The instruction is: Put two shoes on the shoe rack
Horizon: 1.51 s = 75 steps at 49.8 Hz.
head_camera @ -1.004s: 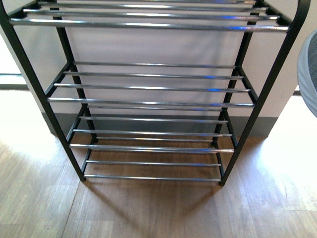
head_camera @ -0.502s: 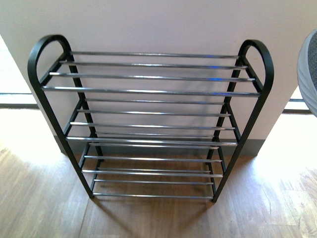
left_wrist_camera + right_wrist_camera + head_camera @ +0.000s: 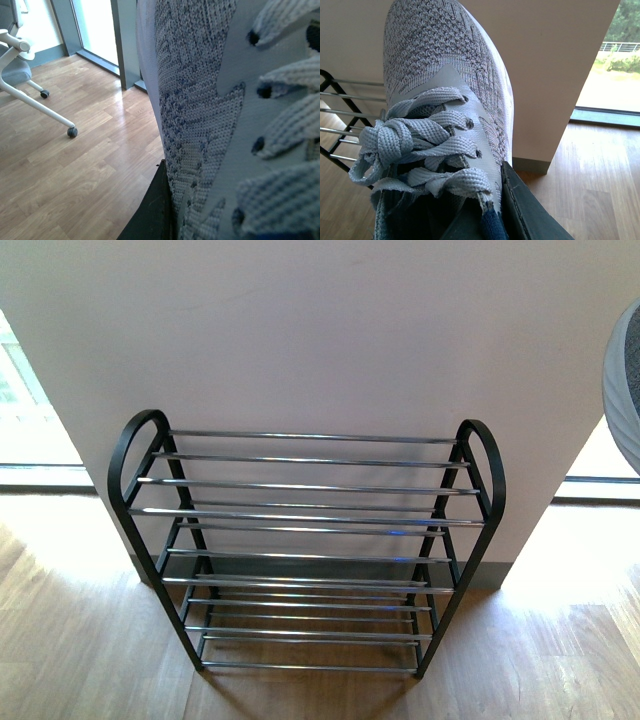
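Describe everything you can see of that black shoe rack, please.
The shoe rack has a black metal-looking frame whose two side pieces curve over in rounded loops at the top. Four tiers of thin shiny silver bars run between them, every tier bare. It stands upright on the wooden floor, its back close against the pale wall. Nothing else touches it.
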Available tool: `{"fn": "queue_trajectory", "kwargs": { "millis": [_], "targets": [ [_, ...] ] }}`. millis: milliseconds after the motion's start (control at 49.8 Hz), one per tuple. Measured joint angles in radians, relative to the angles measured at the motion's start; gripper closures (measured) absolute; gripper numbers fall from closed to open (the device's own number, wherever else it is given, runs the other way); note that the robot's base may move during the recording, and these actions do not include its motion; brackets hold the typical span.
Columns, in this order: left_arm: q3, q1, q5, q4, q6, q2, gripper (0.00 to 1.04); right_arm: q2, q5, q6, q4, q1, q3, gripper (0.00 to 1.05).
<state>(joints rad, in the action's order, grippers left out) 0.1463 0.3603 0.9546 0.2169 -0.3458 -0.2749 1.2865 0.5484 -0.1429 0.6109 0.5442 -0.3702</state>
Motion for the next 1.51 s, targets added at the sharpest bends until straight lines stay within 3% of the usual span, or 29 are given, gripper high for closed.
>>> {"fn": "queue_trajectory", "kwargs": {
  "millis": [1506],
  "targets": [
    [0.0,0.0,-0.001,0.0,0.0,0.0,1.01,-0.001,-0.001,0.0,0.0,0.0,0.0,1.03]
  ]
}}
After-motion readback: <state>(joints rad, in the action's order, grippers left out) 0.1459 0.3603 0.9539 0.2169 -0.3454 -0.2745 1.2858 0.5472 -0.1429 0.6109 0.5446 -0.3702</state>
